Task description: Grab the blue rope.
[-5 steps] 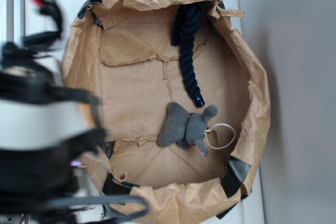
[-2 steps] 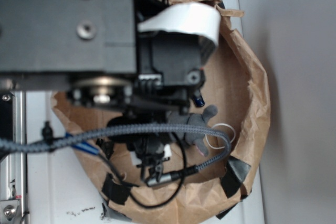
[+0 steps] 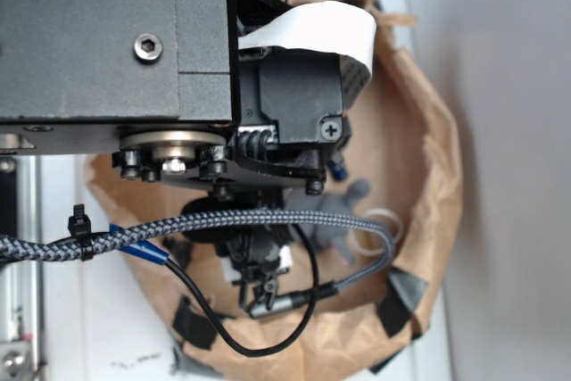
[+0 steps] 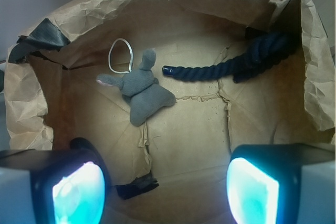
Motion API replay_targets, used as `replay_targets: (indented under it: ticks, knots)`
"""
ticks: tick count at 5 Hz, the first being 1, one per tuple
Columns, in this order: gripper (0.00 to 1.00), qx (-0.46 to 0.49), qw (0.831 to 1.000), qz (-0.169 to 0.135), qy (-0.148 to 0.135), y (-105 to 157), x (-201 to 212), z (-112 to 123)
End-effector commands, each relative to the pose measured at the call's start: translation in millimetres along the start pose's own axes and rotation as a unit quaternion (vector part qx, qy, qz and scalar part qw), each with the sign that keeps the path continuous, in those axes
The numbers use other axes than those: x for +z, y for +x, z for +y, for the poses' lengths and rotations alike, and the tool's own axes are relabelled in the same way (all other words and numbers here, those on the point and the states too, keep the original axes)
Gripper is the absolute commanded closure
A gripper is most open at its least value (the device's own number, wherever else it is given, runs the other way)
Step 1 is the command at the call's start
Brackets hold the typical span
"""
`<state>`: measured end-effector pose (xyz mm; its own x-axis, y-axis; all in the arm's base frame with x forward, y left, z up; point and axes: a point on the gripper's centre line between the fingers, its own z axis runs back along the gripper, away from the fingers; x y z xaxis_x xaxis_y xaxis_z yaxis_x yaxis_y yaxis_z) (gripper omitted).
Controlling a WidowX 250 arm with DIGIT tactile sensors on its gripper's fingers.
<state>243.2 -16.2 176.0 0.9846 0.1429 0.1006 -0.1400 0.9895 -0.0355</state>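
My pincer point(image 4: 165, 192) hangs wide open and empty above the paper-lined basket point(image 4: 173, 3). I see the blue rope point(image 4: 231, 66) lying on the basket floor toward the far right wall, its capped end just beside the grey plush elephant point(image 4: 142, 90).

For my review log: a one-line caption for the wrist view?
Open gripper above paper-lined bin; blue rope beside grey plush elephant.
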Motion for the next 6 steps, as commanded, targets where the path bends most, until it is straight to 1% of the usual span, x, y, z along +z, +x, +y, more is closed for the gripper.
replay_targets:
  ticks: [1,2,3,4,6]
  knots:
    - [0.0,0.104,0.994,0.006,0.016,43,-56,34]
    - [0.0,0.178,0.984,0.003,0.023,47,-73,41]
    - [0.0,0.297,0.954,-0.038,0.018,36,-66,51]
    - [0.0,0.322,0.946,-0.035,0.02,41,-76,56]
    - [0.0,0.345,0.937,-0.051,0.027,45,-102,65]
